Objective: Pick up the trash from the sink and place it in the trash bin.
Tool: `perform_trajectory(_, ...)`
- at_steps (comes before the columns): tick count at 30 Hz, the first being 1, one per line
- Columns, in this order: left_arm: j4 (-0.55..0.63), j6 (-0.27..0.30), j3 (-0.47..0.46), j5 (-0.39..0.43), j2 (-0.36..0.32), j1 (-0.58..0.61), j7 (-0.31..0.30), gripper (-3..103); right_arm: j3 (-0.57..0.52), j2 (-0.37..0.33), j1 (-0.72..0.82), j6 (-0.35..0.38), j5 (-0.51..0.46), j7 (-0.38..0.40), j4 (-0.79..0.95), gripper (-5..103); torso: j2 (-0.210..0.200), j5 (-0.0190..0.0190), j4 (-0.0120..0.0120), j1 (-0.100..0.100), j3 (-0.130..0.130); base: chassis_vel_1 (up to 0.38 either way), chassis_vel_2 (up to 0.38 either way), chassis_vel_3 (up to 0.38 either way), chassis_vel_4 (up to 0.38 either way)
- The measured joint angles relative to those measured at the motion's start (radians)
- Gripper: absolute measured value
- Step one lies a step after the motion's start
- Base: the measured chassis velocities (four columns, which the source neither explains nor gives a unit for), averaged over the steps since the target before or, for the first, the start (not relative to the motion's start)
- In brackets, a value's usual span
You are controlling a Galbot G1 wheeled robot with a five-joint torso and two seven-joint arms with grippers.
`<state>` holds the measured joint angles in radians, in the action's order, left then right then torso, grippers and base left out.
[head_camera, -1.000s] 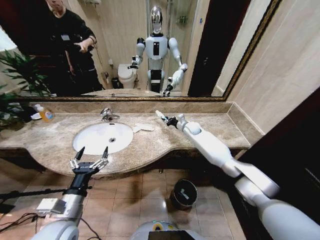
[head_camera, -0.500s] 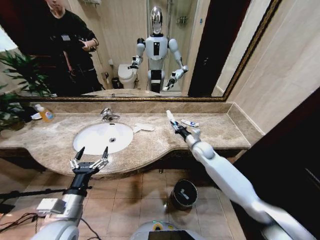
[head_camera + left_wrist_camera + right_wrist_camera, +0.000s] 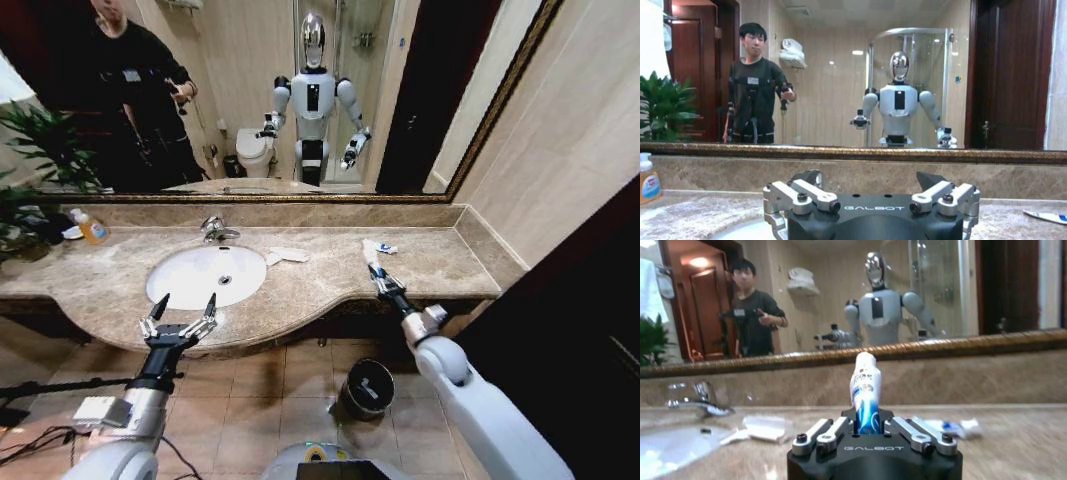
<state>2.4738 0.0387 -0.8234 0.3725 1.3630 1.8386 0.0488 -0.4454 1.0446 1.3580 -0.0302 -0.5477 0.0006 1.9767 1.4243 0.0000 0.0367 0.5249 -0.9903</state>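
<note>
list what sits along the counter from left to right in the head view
orange soap bottle → chrome faucet → crumpled white paper → tube held level in the right gripper

The right gripper (image 3: 381, 278), jaws clamped on a white and blue tube (image 3: 371, 254), hangs over the table's near right edge with open air around it. Below lies bare tiled floor (image 3: 260, 400) and the trash bin (image 3: 365, 388), its mouth unobstructed. The sink (image 3: 205, 275) lies open; the faucet (image 3: 212, 229) stands at its far rim, with crumpled paper (image 3: 288, 255) to its right.
</note>
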Motion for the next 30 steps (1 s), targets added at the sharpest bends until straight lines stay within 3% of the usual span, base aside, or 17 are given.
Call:
perform_trajectory(8, 0.000, 0.000, 0.000, 0.000, 0.000, 0.000, 0.000, 100, -0.083, 0.052, 0.160, -0.084, 0.067, -0.076, -0.032, 18, 0.000, 0.0000, 0.0000, 0.000, 0.000, 0.000, 0.000, 0.000, 0.000)
perform_trajectory(16, 0.000, 0.000, 0.000, 0.000, 0.000, 0.000, 0.000, 100, -0.098, 0.102, 0.275, -0.175, 0.141, -0.139, -0.149, 18, 0.000, -0.0001, -0.0001, 0.000, 0.000, 0.000, 0.000, 0.000, 0.000)
perform_trajectory(30, 0.000, 0.000, 0.000, 0.000, 0.000, 0.000, 0.000, 100, -0.011, 0.235, 0.135, -0.215, 0.270, -0.168, -0.537, 18, 0.000, -0.0001, 0.0001, 0.000, 0.000, 0.000, 0.000, 0.000, 0.000)
